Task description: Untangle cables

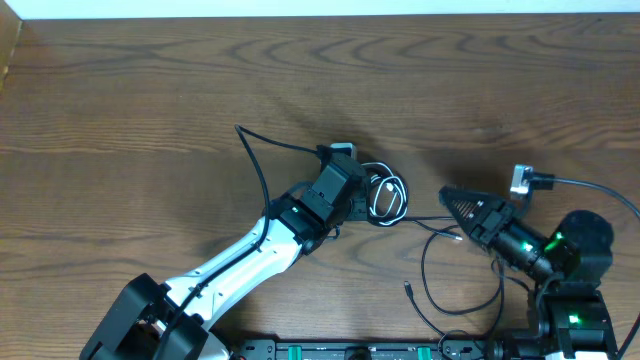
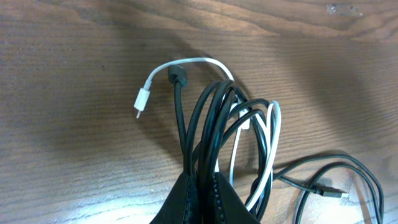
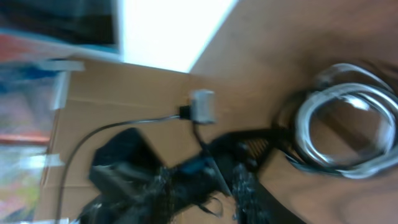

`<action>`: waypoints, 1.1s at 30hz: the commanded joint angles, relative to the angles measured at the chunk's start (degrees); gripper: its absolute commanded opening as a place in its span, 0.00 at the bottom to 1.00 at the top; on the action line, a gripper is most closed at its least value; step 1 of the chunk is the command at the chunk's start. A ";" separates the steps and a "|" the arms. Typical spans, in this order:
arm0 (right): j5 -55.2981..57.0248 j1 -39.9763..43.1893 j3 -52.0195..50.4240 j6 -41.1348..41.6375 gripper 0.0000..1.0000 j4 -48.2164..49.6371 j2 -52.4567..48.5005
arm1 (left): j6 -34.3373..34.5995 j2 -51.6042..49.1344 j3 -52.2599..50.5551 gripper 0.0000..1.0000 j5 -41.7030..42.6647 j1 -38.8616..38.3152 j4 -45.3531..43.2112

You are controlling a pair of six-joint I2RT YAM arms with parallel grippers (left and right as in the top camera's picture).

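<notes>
Nearest, the left gripper [image 2: 200, 182] is clenched on the coiled black cables [image 2: 211, 118], likely pinning the mid-table bunch, white cable [image 2: 193, 60] threaded through, so the right gripper [image 1: 447, 195], partly open, can draw the loose black strand [image 1: 424, 265] rightward.

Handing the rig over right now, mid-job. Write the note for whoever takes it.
Left hand: shut on the black coils of the cable bundle, mid-table.
Right hand: just right of the bundle, pointing at it; partly open.
White cable loops through the black coils; a black plug end lies loose beside them.
Done: nothing separated. Left: free all three cables.
</notes>
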State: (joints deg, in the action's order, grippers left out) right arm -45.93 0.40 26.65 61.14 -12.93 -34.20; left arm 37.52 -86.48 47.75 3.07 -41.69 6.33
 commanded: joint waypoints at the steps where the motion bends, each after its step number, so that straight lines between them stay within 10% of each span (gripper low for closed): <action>1: 5.22 -0.96 0.55 -11.26 0.45 -5.64 -0.85 | 0.24 0.33 0.07 0.07 0.13 0.09 -0.02; 15: 16.06 -16.39 -1.90 -15.74 0.53 4.17 -19.32 | 0.26 0.33 0.07 0.07 0.15 0.09 -0.02; 22: 24.48 -24.48 -1.90 -3.04 0.39 20.59 -36.06 | 0.26 0.33 0.07 0.08 0.37 0.09 0.02; 33: 28.17 -25.59 -1.90 7.28 0.46 36.39 -48.87 | 0.26 0.33 0.07 0.08 0.37 0.09 0.44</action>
State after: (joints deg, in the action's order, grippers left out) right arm -20.10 -24.91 24.73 63.94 23.07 -81.87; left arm 37.52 -86.48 47.75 3.29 -41.69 6.83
